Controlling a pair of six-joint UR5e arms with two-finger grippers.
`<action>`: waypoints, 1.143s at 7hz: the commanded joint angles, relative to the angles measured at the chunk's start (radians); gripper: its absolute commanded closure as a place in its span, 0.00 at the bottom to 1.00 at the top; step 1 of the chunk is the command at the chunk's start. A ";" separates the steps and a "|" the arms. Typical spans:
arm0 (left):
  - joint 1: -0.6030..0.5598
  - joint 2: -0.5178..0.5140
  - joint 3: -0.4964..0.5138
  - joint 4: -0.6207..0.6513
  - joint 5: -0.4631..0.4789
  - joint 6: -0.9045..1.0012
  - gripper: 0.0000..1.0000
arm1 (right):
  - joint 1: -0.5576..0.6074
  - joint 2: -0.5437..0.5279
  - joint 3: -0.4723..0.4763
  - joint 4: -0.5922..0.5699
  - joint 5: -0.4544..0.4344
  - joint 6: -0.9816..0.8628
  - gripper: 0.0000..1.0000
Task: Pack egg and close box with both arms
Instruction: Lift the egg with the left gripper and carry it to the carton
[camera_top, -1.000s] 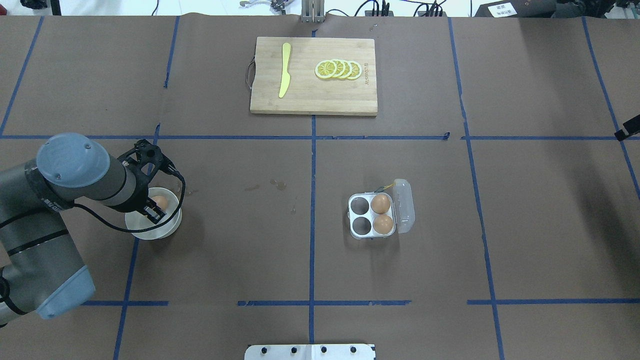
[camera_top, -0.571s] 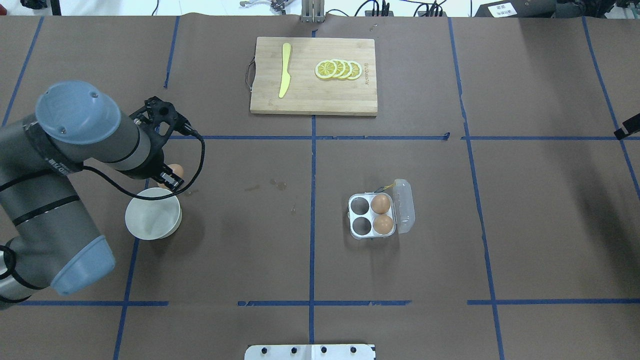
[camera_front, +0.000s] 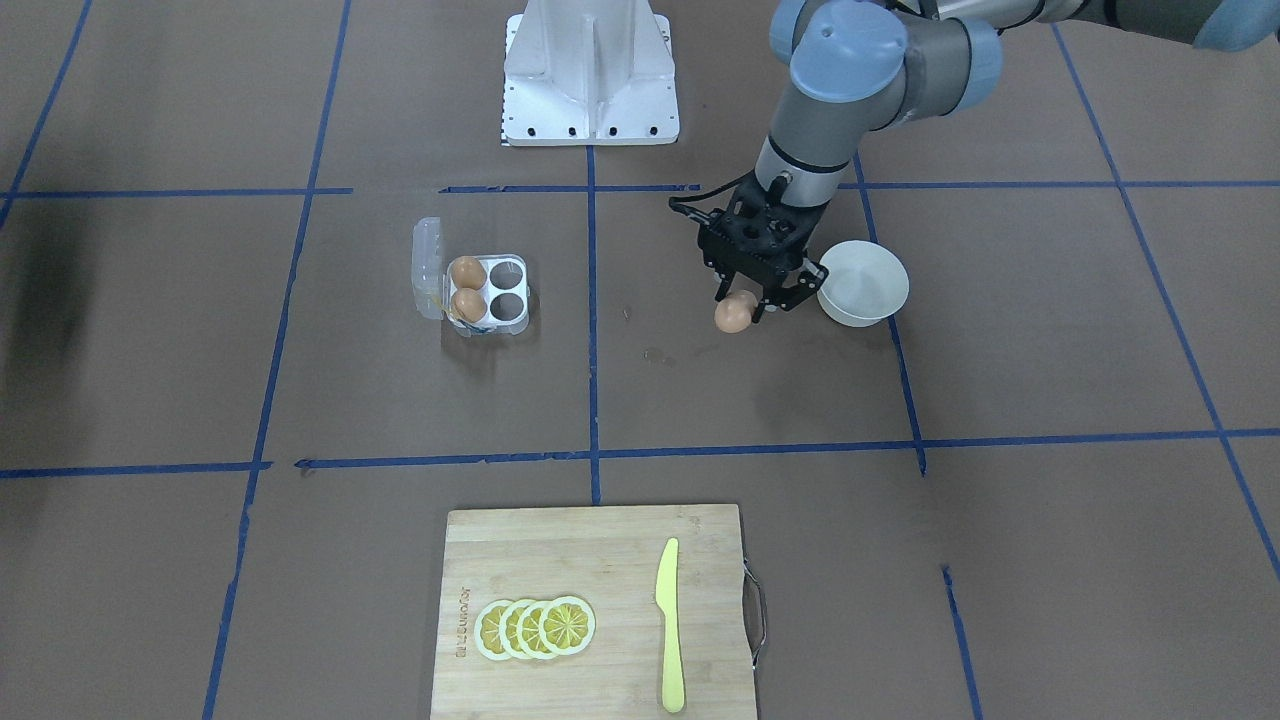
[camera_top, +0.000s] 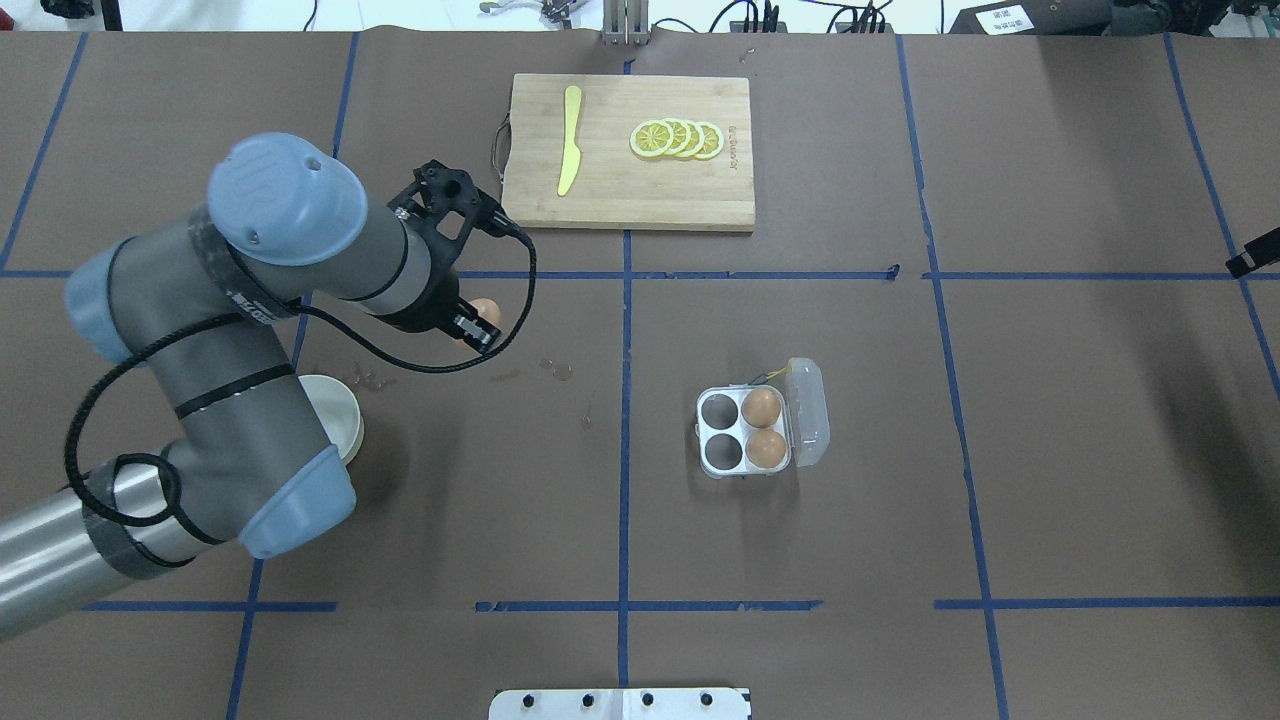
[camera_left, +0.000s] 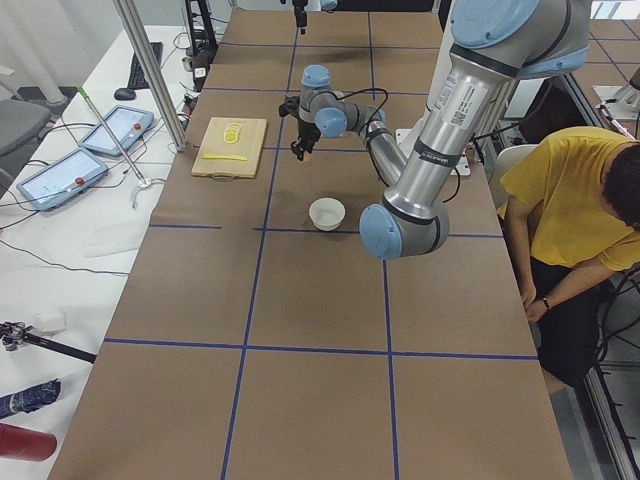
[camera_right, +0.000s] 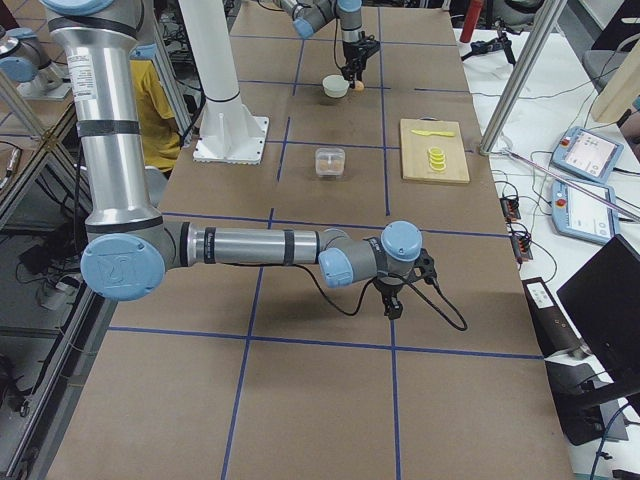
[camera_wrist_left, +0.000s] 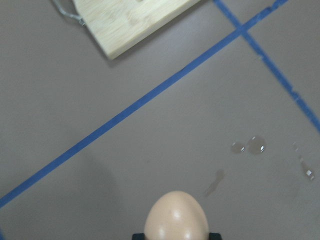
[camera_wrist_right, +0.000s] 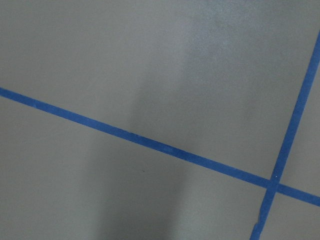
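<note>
My left gripper (camera_front: 748, 306) is shut on a brown egg (camera_front: 735, 314) and holds it above the table, beside the white bowl (camera_front: 866, 287). The egg also shows in the overhead view (camera_top: 485, 309) and at the bottom of the left wrist view (camera_wrist_left: 176, 218). The clear box (camera_top: 722, 468) stands open right of the table's middle, its lid (camera_top: 808, 412) folded out. Two brown eggs (camera_top: 764, 428) fill the cells nearest the lid; the other two cells are empty. My right gripper (camera_right: 392, 306) hangs over bare table far to the right; I cannot tell whether it is open or shut.
A wooden cutting board (camera_top: 627, 195) lies at the far middle with a yellow knife (camera_top: 569, 140) and lemon slices (camera_top: 677, 138). The white bowl (camera_top: 345, 418) is partly hidden under my left arm. A few wet spots (camera_top: 556, 369) mark the paper. A person sits beside the table (camera_left: 570, 215).
My left gripper lifted the egg out of the white bowl and carried it up and to the right, toward the table's middle. The bowl is now empty. The box has not moved.
</note>
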 joint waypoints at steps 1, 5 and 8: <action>0.069 -0.124 0.109 -0.062 0.002 -0.013 1.00 | 0.000 0.000 0.005 0.002 0.002 0.000 0.00; 0.161 -0.306 0.269 -0.129 0.009 -0.047 1.00 | 0.000 0.000 0.008 0.005 0.002 0.020 0.00; 0.233 -0.329 0.317 -0.186 0.141 -0.087 1.00 | 0.000 0.000 0.010 0.005 0.002 0.022 0.00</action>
